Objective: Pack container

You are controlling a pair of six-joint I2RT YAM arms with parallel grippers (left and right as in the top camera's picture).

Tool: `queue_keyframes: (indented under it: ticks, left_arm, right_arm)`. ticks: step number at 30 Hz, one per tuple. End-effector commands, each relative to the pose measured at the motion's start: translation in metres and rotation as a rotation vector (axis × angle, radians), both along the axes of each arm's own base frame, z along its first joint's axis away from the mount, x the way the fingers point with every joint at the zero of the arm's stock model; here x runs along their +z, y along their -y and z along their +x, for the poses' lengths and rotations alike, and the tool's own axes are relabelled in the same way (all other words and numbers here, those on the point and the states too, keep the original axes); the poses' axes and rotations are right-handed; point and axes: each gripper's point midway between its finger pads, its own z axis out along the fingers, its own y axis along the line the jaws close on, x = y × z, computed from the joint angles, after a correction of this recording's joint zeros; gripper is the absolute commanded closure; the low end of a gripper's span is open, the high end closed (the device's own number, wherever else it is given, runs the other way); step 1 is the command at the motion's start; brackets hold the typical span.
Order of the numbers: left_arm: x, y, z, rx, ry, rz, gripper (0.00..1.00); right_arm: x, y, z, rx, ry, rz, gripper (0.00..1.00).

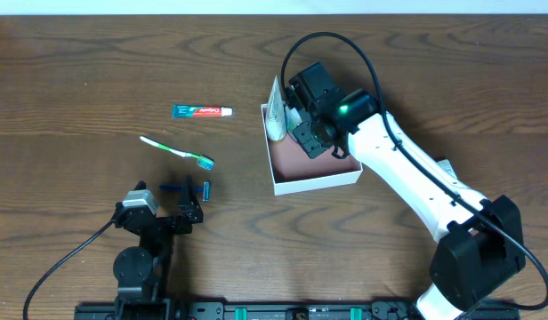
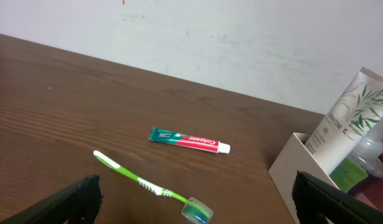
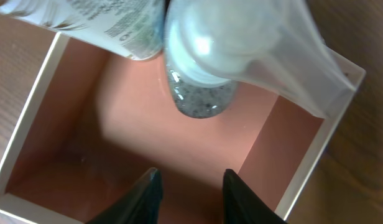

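The container (image 1: pixel 317 184), a shallow white-walled box with a pink floor, sits right of the table's middle. A white tube (image 1: pixel 276 111) leans in its far left corner, beside a clear bottle (image 3: pixel 201 93) with speckled contents. My right gripper (image 1: pixel 311 135) hovers above the box over the pink floor (image 3: pixel 148 143). Its jaws stand apart with nothing between them (image 3: pixel 188 196). A red-and-green toothpaste tube (image 1: pixel 202 111) and a green toothbrush (image 1: pixel 176 151) lie on the wood left of the box. My left gripper (image 1: pixel 189 189) rests wide open, just short of the toothbrush (image 2: pixel 142 180).
The right arm (image 1: pixel 416 178) stretches diagonally from the front right corner, with a black cable (image 1: pixel 345 44) looping above it. From the left wrist, the container's near wall (image 2: pixel 291 162) stands on the right, with the white tube (image 2: pixel 353 118) rising over it.
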Motion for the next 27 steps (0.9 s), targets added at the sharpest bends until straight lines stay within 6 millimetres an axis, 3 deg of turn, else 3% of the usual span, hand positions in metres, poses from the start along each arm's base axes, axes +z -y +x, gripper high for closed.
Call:
queue_keyframes:
  ticks: [1,4,10,13,22,27]
  left_arm:
    - [-0.015,0.001,-0.001,-0.007,-0.045,0.008,0.02]
    - [-0.015,0.001,-0.001,-0.007,-0.045,0.008,0.02]
    - [-0.015,0.001,-0.001,-0.007,-0.045,0.008,0.02]
    - [-0.015,0.001,-0.001,-0.007,-0.045,0.008,0.02]
    - [-0.015,0.001,-0.001,-0.007,-0.045,0.007,0.02]
    - [-0.015,0.001,-0.001,-0.007,-0.045,0.008,0.02]
  right_arm:
    - [0.01,0.007,0.004,-0.06,0.025,0.017,0.71]
    - [0.016,0.011,0.003,-0.084,0.032,0.021,0.76]
    - [0.025,0.041,0.011,-0.201,0.046,0.022,0.91]
    - [0.025,0.051,0.013,-0.233,0.032,0.032,0.93]
    - [0.025,0.047,0.037,-0.279,0.091,0.103,0.93]
    - [0.016,0.048,0.05,-0.389,0.124,0.177,0.94]
